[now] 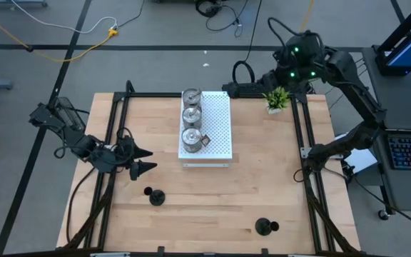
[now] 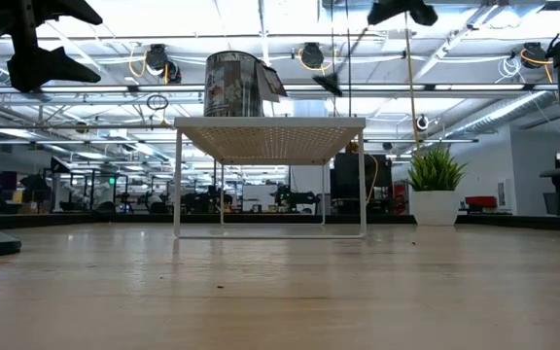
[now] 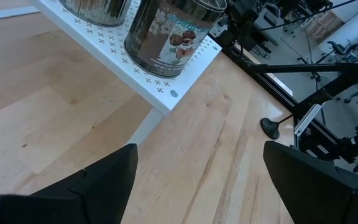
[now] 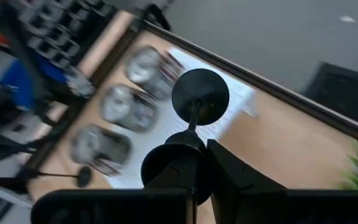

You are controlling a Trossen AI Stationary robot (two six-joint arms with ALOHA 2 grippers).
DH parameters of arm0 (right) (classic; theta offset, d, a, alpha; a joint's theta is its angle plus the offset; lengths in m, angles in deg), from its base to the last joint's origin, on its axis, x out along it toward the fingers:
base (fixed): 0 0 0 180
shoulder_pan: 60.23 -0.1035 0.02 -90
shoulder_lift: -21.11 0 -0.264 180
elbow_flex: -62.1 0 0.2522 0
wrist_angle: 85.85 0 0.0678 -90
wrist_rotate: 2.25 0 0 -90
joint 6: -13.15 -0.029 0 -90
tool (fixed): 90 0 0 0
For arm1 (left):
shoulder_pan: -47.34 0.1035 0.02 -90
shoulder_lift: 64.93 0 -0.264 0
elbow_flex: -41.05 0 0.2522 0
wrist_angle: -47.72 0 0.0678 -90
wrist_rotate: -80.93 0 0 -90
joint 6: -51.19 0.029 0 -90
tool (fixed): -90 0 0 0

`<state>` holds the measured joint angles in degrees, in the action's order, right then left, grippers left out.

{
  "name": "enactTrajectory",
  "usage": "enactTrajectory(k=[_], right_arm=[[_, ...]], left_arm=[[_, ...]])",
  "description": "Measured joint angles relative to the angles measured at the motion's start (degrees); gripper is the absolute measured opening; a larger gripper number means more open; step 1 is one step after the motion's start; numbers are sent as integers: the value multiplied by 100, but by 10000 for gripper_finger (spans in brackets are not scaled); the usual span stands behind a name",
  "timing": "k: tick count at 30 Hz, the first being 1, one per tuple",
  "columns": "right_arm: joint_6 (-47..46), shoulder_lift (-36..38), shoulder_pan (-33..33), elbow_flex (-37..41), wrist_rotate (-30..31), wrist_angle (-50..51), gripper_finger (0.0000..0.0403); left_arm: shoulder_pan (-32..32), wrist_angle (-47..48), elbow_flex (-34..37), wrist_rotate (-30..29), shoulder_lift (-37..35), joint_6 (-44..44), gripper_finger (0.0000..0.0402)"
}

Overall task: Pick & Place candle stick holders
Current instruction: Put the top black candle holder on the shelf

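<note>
Three shiny silver cans [image 1: 191, 114] stand in a row on the white perforated board [image 1: 218, 132]. Two black holders stand on their round bases on the wood, one [image 1: 155, 197] at the near left and one [image 1: 265, 227] at the near right. My right gripper [image 4: 194, 163] is high over the table's far right, shut on a third black holder [image 4: 193, 121]. My left gripper [image 3: 197, 186] hangs open above the table's left part, nothing between its fingers, facing the board's near corner [image 3: 173, 93]. My right gripper has the black holder by its cup end [image 4: 174, 160], pinched between the two fingers. The stem runs on along the fingers, and the round base [image 4: 200, 93] points away from the gripper. The holder is lifted clear, high above the board.
A small green potted plant [image 1: 277, 98] stands at the far right next to the board. Black frame rails [image 1: 116, 143] run along the table's left and right sides. Bare wood [image 1: 212, 207] lies between the two standing black holders.
</note>
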<state>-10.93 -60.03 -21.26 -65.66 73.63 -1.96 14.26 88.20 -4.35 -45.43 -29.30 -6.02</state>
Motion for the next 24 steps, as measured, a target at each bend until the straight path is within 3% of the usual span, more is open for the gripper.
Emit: enactTrajectory(k=[5, 24], right_arm=[[-60, -292, -108, -8, -412, -452, 9], [208, -1499, -307, -6, -439, -358, 8]], left_arm=[[0, 0, 0, 0, 1, 0, 351], [0, 0, 0, -2, 0, 50, 351]])
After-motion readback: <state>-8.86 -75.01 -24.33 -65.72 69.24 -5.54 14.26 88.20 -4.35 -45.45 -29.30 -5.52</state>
